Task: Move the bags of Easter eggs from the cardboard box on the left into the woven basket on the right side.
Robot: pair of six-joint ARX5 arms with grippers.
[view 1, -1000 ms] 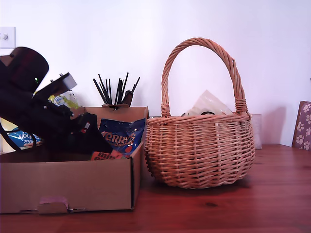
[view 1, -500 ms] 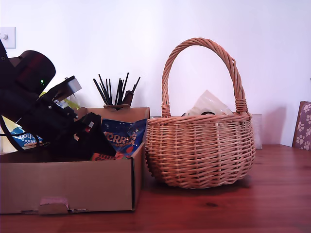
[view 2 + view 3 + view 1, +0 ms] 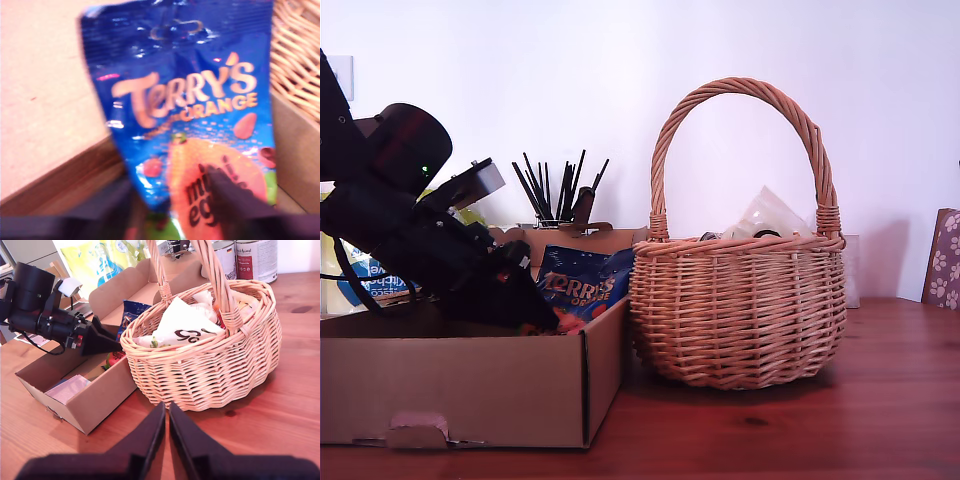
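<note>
Against box wall (image 3: 605,365), basket (image 3: 740,310) touching

Exterior view: low, frontal. Both views share woven basket (image 3: 738,305), cardboard box (image 3: 95,395).

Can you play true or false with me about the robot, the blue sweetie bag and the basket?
1. My first gripper is shut on the blue bag. True.
2. The blue bag is already in the woven basket. False: it is over the cardboard box.
3. My second gripper holds a bag. False: its jaws are closed on nothing.
4. The basket has bags inside. True.
</note>
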